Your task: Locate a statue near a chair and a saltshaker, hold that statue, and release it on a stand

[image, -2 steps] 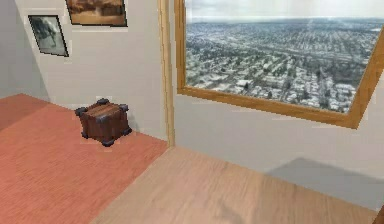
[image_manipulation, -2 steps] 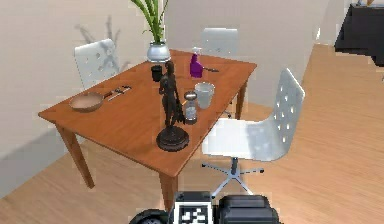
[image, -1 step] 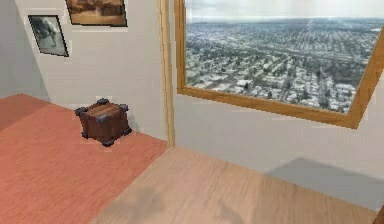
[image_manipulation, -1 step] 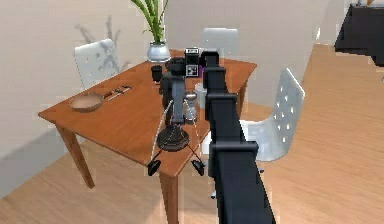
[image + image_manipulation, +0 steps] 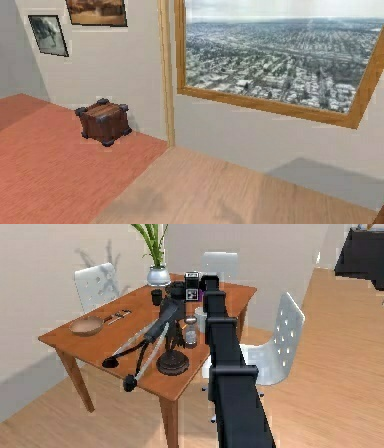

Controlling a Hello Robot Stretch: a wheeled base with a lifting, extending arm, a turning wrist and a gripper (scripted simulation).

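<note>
A dark statue (image 5: 160, 342) with a round base stands on the wooden table (image 5: 95, 349), near its front edge. Close beside it is a small grey saltshaker (image 5: 190, 331). White chairs (image 5: 278, 336) stand around the table. My arm (image 5: 225, 354) reaches over the tabletop, and the gripper (image 5: 177, 294) reaches back from its far end, its open fingertips just left of the statue's base. Only the tabletop shows between the fingertips, so the gripper holds nothing.
On the table are a potted plant (image 5: 157, 269), a dark mug (image 5: 156, 297) and a brown bowl (image 5: 87, 326). A dark cabinet (image 5: 362, 254) stands far right. In the forward view a small dark wooden box (image 5: 103, 122) sits on a reddish rug (image 5: 50, 170), below framed pictures (image 5: 47, 34) and beside a large window (image 5: 285, 55).
</note>
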